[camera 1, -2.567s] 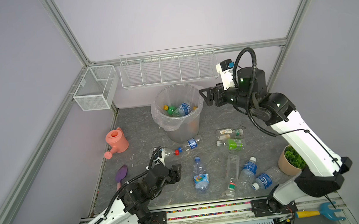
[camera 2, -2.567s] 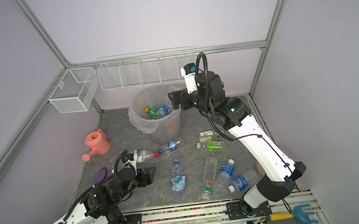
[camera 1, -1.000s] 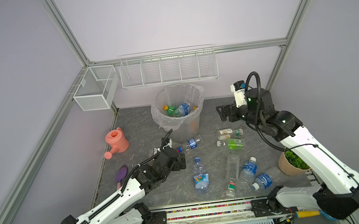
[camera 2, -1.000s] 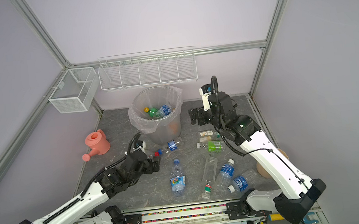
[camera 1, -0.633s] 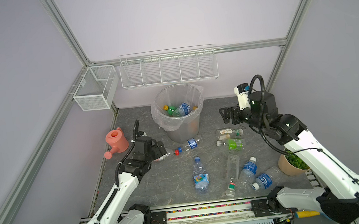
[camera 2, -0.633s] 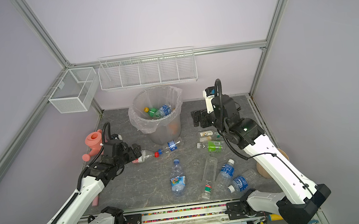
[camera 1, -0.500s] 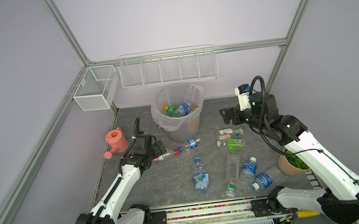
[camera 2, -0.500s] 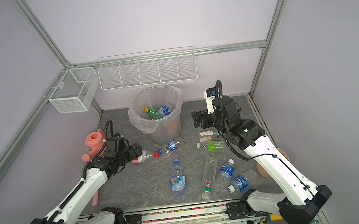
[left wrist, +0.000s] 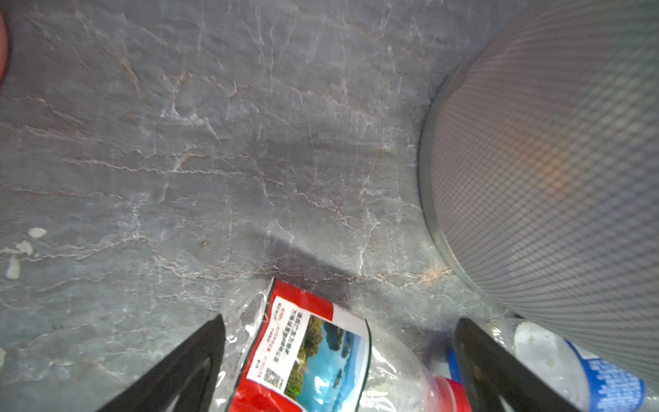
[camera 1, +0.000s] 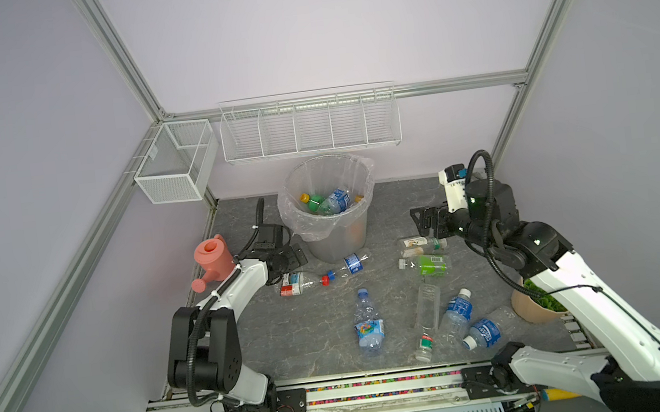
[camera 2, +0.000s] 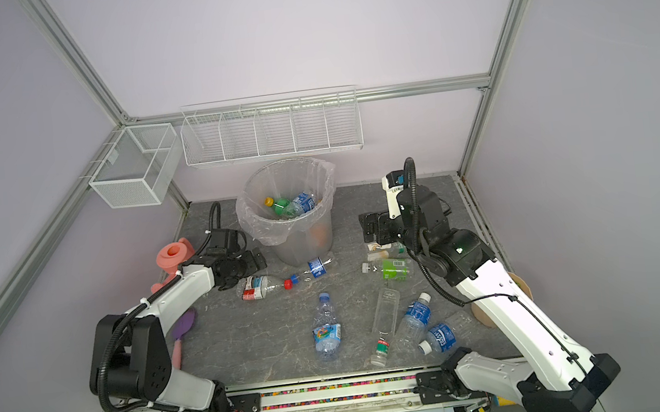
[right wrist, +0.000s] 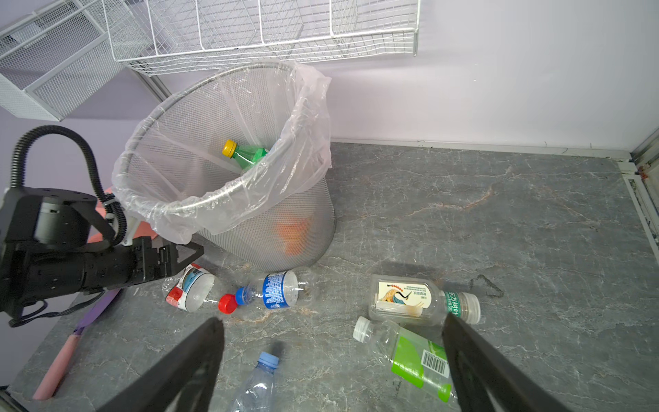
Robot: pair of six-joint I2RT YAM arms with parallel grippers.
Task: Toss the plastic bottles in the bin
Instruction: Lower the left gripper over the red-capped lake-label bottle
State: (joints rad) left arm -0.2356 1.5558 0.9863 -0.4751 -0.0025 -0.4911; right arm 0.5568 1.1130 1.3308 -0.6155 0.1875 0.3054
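The bin (camera 1: 329, 215) stands at the back with a few plastic bottles (camera 1: 311, 202) inside. My left gripper (camera 1: 290, 257) is low beside the bin's base, open. Its jaws are still above a clear red-labelled bottle (left wrist: 310, 353) lying on the floor, which also shows in a top view (camera 2: 257, 287). My right gripper (camera 1: 426, 222) hangs open and empty above a white-labelled bottle (right wrist: 410, 299) and a green-labelled bottle (right wrist: 410, 351). A blue-labelled bottle (camera 1: 351, 263) lies by the bin. Several more bottles (camera 1: 368, 324) lie toward the front.
A pink watering can (camera 1: 213, 263) stands just left of my left arm. White wire baskets (camera 1: 309, 125) hang on the back wall above the bin. A potted plant (camera 1: 539, 302) sits at the right edge. A purple brush (camera 2: 181, 335) lies under my left arm.
My left arm swung its elbow in to the right and brought the gripper back beside the bin, over the red-labelled bottle. My right gripper came down and away from the bin rim. Both stayed open.
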